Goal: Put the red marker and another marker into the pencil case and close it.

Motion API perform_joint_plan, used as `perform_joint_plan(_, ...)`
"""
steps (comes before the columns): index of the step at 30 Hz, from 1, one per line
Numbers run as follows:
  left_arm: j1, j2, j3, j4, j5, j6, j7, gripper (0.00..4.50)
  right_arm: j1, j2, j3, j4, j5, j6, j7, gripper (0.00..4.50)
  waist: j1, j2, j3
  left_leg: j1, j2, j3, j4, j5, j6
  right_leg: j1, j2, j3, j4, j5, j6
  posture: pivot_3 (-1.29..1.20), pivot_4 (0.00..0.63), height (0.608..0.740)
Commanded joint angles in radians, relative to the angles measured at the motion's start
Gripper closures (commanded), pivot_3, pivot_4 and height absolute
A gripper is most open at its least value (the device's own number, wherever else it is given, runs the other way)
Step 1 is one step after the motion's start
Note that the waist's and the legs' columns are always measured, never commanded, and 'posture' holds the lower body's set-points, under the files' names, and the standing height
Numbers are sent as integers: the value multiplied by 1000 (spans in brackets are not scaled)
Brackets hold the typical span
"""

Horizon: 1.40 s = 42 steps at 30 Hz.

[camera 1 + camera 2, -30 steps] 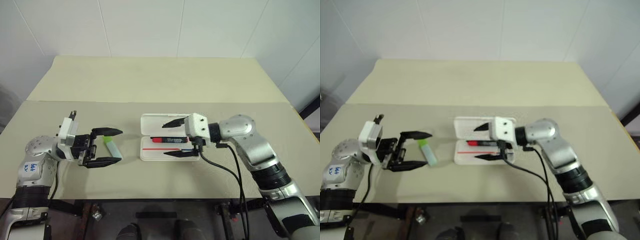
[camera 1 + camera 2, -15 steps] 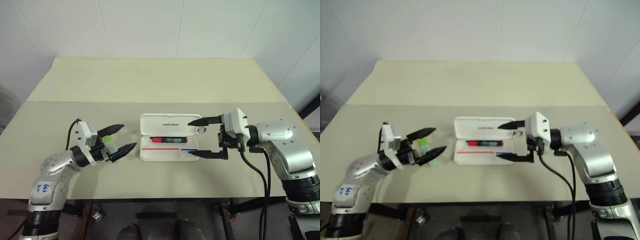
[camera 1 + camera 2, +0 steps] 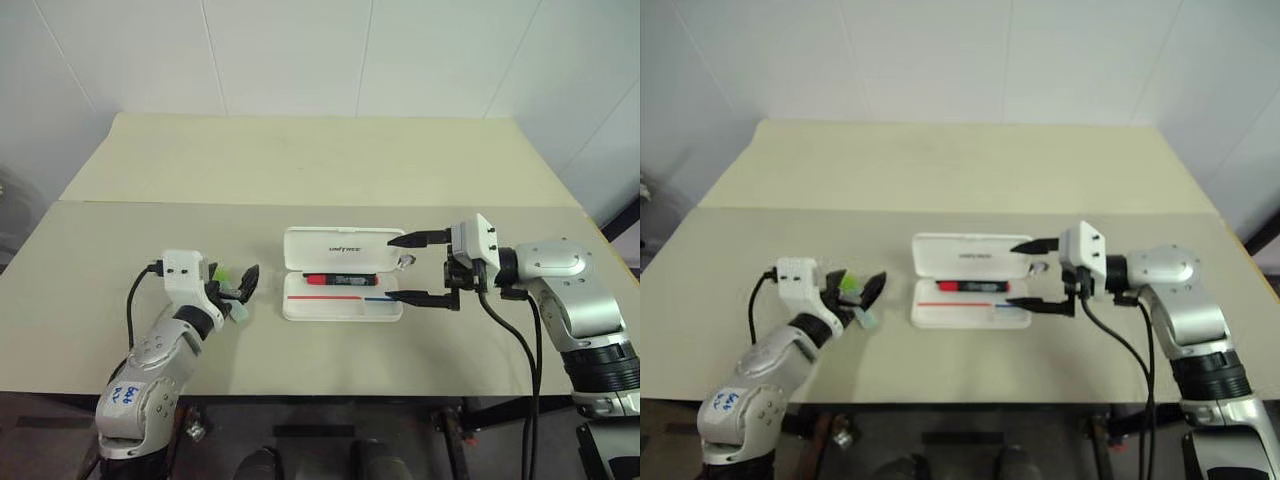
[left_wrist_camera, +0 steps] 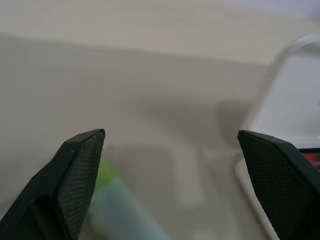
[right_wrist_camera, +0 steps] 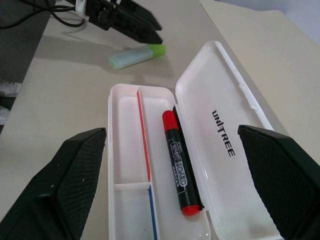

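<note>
Pencil case [image 3: 342, 271] lies open on the table [image 3: 300, 170] with the red marker [image 5: 178, 160] already inside by the hinge. The right gripper [image 3: 410, 268] has pulled back to the case's right end, jaws released and empty. The left gripper [image 3: 240, 286] has swung down over the green highlighter [image 5: 136, 55] just left of the case, jaws spread and not yet gripping; that pickup looks next.
</note>
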Motion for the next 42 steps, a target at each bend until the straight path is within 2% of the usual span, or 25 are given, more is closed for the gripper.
perform_joint_plan(1, -51, -26, 0, -30, 45, 141, 111, 0, -32, 8, -2, 2, -5, -25, 2, 27, 5, 0, 0, 0, 0, 0, 0, 0, 0, 0, 0, 0, 0, 0, 0, 0, 150, 740)
perform_joint_plan(6, -110, -81, 16, -33, 68, 340, 189, 0, -30, 9, -7, -1, -10, -22, -2, 27, 12, 0, 0, -1, 0, 0, 0, 0, -1, 0, 0, 0, -1, 0, 0, 0, 150, 740)
perform_joint_plan(16, -211, -110, 22, 27, 146, 567, 202, 0, -21, 4, -18, -9, -16, -21, -23, 27, 11, 0, 0, 1, -1, 1, 1, 0, -2, 2, 0, -1, -1, 0, 0, 0, 150, 740)
perform_joint_plan(19, -229, -115, 25, 49, 175, 606, 199, 551, -24, 3, -19, -5, -17, -23, -28, 0, 11, 0, 0, 1, -1, 1, 1, 0, -2, 2, 0, -2, -1, 0, 0, 0, 150, 740)
perform_joint_plan(28, -239, -118, 9, 54, 223, 644, 161, 3386, -28, 3, -19, 0, -20, -27, -38, 0, 12, 0, 0, 1, -1, 1, 1, -1, -2, 3, 0, -2, -2, 0, 0, 0, 150, 740)
perform_joint_plan(34, -242, -106, 2, 62, 247, 622, 134, 3428, -32, 2, -19, 3, -23, -29, -43, 0, 12, 0, 0, 2, -1, 1, 1, -1, -3, 7, 0, -5, -5, 0, 0, 0, 150, 740)
perform_joint_plan(37, -242, -65, -17, 56, 241, 554, 88, 3428, -30, -1, -23, 1, -22, -27, -46, 0, 13, 1, 0, 3, -1, 0, 1, -1, -3, 9, -1, -6, -5, 0, 0, 0, 150, 740)
perform_joint_plan(42, -273, -33, 52, 53, 193, 402, -22, 3428, 0, -34, -40, -7, -5, -7, -13, 0, 14, 0, 0, 2, 0, -2, 1, -1, -4, 9, -2, -9, -5, 1, -2, 0, 150, 740)
